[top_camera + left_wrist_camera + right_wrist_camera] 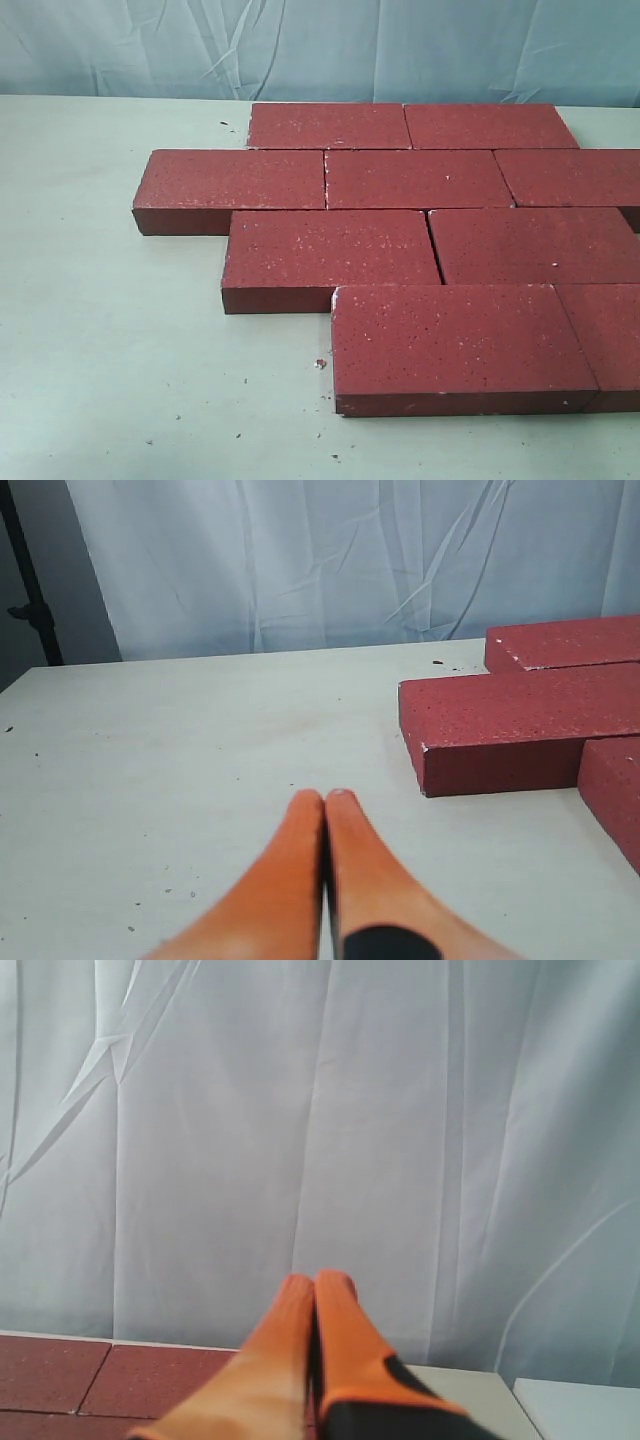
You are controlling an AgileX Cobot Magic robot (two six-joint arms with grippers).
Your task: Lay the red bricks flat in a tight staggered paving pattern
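Note:
Several red bricks (420,178) lie flat on the pale table (110,350) in four staggered rows, edges touching; the front row's brick (455,340) sits nearest. Neither arm shows in the exterior view. In the left wrist view my left gripper (324,797) is shut and empty, its orange fingers pressed together over bare table, apart from the corner of the bricks (510,725). My right gripper (316,1280) is shut too, holding nothing, raised and facing the curtain, with bricks (120,1380) below it.
A pale blue-white curtain (320,50) hangs behind the table. Small dark crumbs (240,385) are scattered on the table near the front bricks. A black stand (30,590) rises at the table's far corner in the left wrist view.

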